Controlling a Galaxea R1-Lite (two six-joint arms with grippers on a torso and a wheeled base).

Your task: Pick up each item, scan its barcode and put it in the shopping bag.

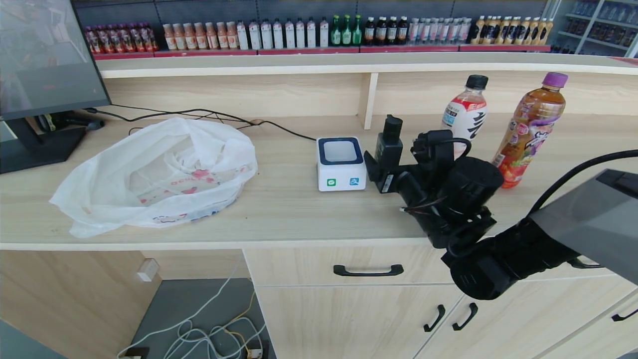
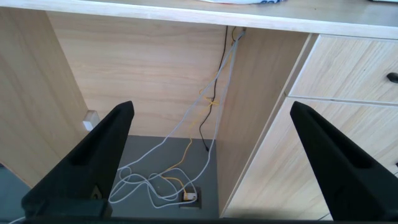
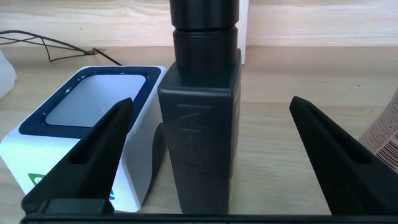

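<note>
Right gripper [image 3: 211, 102] is sitting spread wide around the black bottle [image 1: 389, 147], fingers clear of its sides. Bottle is standing upright on the tabletop [image 1: 289, 209], just beside the white scanner [image 1: 341, 163]. Shopping bag [image 1: 159, 174] is lying open, well apart to the left. Left gripper [image 2: 211, 106] is hanging spread, above tabletop level.
</note>
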